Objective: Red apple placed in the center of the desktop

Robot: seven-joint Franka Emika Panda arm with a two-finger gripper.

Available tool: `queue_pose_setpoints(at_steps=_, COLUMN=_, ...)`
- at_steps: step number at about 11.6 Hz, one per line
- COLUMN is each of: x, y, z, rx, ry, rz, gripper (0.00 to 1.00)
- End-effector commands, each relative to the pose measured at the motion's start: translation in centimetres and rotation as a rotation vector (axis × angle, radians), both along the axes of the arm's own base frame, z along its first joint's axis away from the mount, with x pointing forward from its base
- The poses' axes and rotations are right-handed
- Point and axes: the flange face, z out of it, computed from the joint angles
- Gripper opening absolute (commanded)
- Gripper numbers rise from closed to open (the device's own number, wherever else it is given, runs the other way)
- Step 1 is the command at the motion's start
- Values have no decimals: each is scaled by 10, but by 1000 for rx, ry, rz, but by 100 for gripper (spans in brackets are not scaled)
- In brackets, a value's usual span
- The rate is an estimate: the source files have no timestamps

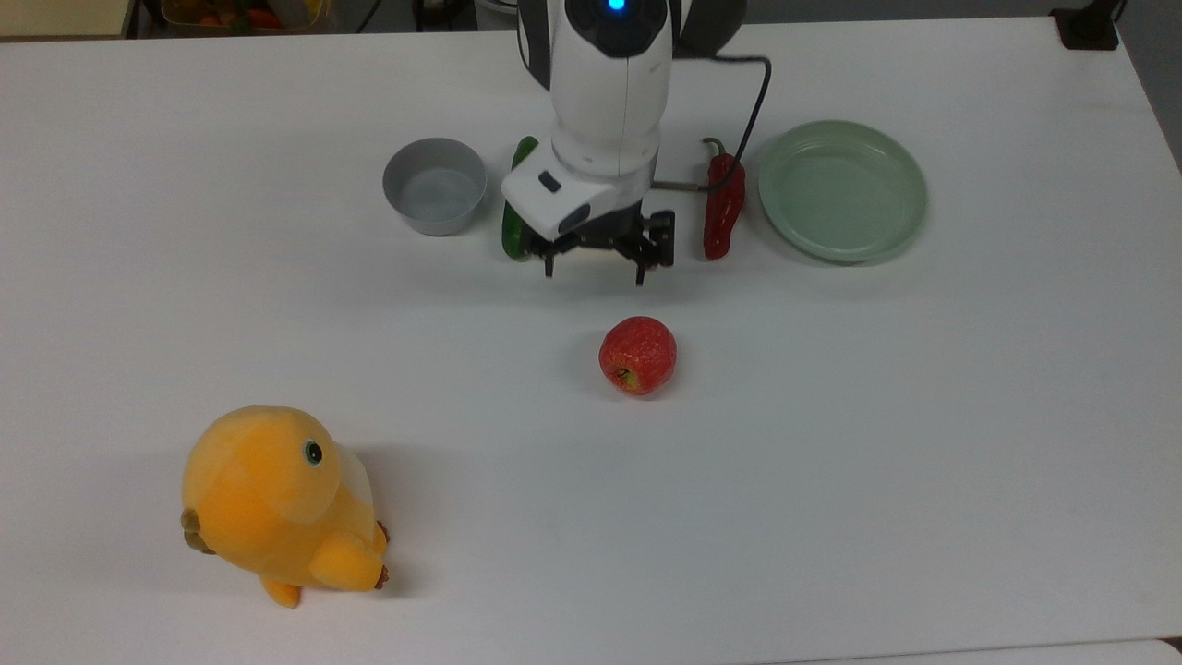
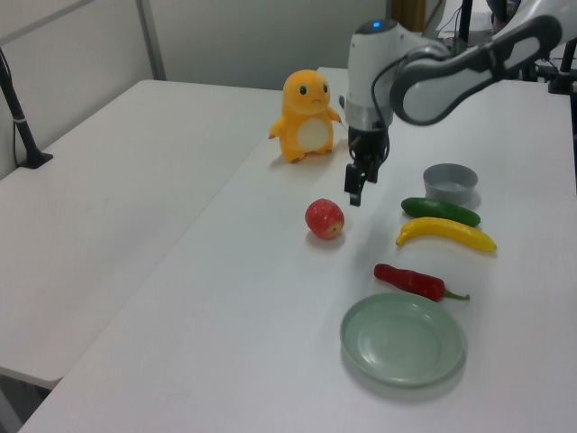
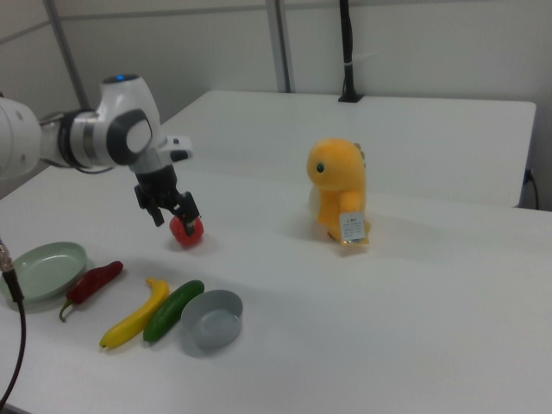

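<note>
The red apple (image 1: 637,356) lies loose on the white desktop (image 1: 831,480), near its middle, with its stem end turned to the top view's lower left. The same apple (image 2: 325,218) rests on the table in the left view, and in the right view the apple (image 3: 186,230) sits just behind the gripper. My gripper (image 1: 594,268) hangs open above the table, behind the apple and clear of it, with nothing between its fingers. From the left view the gripper (image 2: 353,189) is raised above and beyond the apple.
Behind the gripper lie a grey bowl (image 1: 435,185), a green cucumber (image 1: 511,233), a red chili pepper (image 1: 723,205) and a pale green plate (image 1: 842,189). A yellow banana (image 2: 446,233) lies beside the cucumber. An orange plush toy (image 1: 277,503) stands at the top view's lower left.
</note>
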Motion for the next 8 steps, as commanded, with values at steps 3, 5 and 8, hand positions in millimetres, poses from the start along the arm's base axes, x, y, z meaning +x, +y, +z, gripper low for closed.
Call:
queue_pose_setpoints(at_steps=3, x=-57, y=-38, z=134, rx=-13, ry=-40, rz=-58, gripper=100)
queue_pose_setpoints(at_steps=5, x=-66, y=-57, z=151, rx=20, ry=-66, rz=-99, gripper=100)
queue_pose_setpoints(at_steps=8, x=-72, y=-73, z=150, rx=112, ry=-59, rz=-159, gripper=100)
